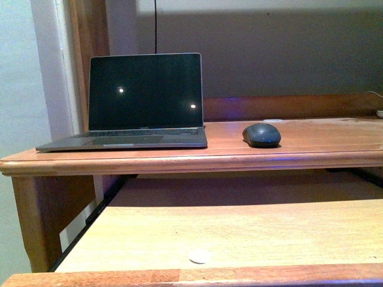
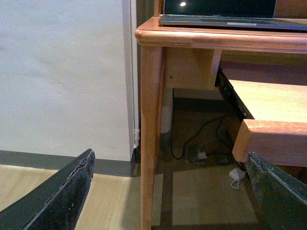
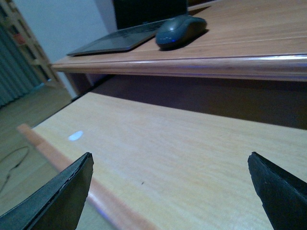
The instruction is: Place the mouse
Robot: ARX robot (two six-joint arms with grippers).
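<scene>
Nearest in the front view, low in the frame, is the pale pull-out shelf (image 1: 251,230). It is bare but for a small white spot (image 1: 200,256) near its front edge, at bottom centre. Neither arm shows here.

The right gripper (image 3: 170,155) hangs over that shelf with its dark fingers (image 3: 62,196) spread wide and nothing between them. The left gripper (image 2: 170,155) is out beside the desk leg (image 2: 151,134), also spread and gripping nothing. Loose cables (image 2: 201,143) trail on the floor under the desk.

Up a level, the desk top (image 1: 311,146) runs across mid-frame. The mouse (image 1: 261,135) sits on it right of centre, upright and alone. Nothing lies between it and the desk's front edge.

The laptop (image 1: 143,101) stands open just beside it, at centre left. Its screen is dark apart from two bright glints, and its keys are too dim to read.

Further back there's a grey wall (image 1: 269,54), with a thin dark cord (image 1: 155,24) dropping behind the lid. A white object (image 1: 379,112) is cut off at the right edge, and I cannot tell what it is.
</scene>
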